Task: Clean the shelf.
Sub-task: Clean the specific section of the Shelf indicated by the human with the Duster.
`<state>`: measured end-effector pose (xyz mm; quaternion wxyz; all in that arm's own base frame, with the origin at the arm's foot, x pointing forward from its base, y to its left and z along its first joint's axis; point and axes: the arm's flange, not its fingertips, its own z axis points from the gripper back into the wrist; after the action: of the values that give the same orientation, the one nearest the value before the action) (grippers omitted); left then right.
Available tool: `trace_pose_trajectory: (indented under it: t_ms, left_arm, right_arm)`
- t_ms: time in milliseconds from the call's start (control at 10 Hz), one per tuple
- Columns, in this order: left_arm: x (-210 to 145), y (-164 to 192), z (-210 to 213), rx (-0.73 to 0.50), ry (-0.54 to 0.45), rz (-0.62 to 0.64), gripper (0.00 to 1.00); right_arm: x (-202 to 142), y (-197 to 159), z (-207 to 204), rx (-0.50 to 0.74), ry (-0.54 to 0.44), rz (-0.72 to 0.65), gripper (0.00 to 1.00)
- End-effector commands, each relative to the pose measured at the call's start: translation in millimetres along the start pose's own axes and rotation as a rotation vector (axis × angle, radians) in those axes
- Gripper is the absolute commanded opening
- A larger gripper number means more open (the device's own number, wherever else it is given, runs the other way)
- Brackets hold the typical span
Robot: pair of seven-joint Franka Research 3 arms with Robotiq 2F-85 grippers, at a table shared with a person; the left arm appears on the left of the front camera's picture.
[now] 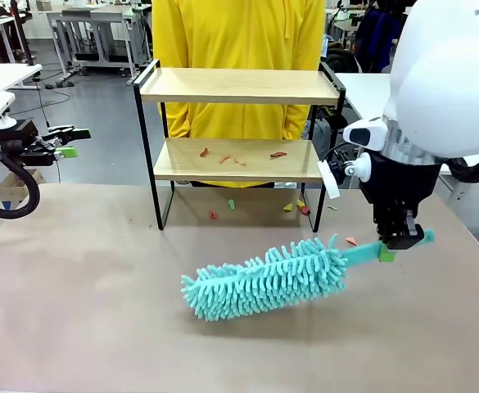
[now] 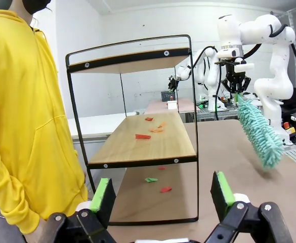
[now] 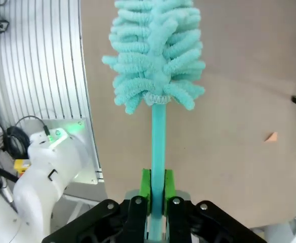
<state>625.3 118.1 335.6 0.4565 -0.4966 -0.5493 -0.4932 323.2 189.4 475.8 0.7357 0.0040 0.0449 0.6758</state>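
The shelf (image 1: 239,86) stands at the middle of the tabletop's (image 1: 75,286) far edge, right in front of a person in a yellow hoodie (image 1: 239,33). Its top board looks bare, but the lower board carries a scatter of red and orange scraps (image 1: 239,155) — and more coloured bits (image 1: 259,209), red, green and yellow, lie on the tabletop beneath it. The right gripper (image 1: 390,250) is clamped on the handle of a teal fluffy duster (image 1: 264,282), whose head hangs low over the middle of the tabletop, well short of the shelf. The left gripper (image 1: 65,146) hovers off the left edge, jaws spread wide, holding nothing. I'd say the cleaning has hardly begun — the tool is in hand, but the lower board is unswept and the litter below is waiting too.
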Motion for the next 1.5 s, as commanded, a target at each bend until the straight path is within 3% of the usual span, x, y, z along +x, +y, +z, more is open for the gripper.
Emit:
trace_pose_trajectory:
  t_ms: [0, 1400]
  left_arm:
    - [3.2, -0.8, 0.4, 0.001, -0.001, -0.018, 1.00]
    - [3.2, -0.8, 0.4, 0.001, -0.001, -0.018, 1.00]
  right_arm:
    - [4.0, 7.6, -4.3, 0.022, -0.030, 0.010, 0.13]
    - [4.0, 7.6, -4.3, 0.022, -0.030, 0.010, 0.13]
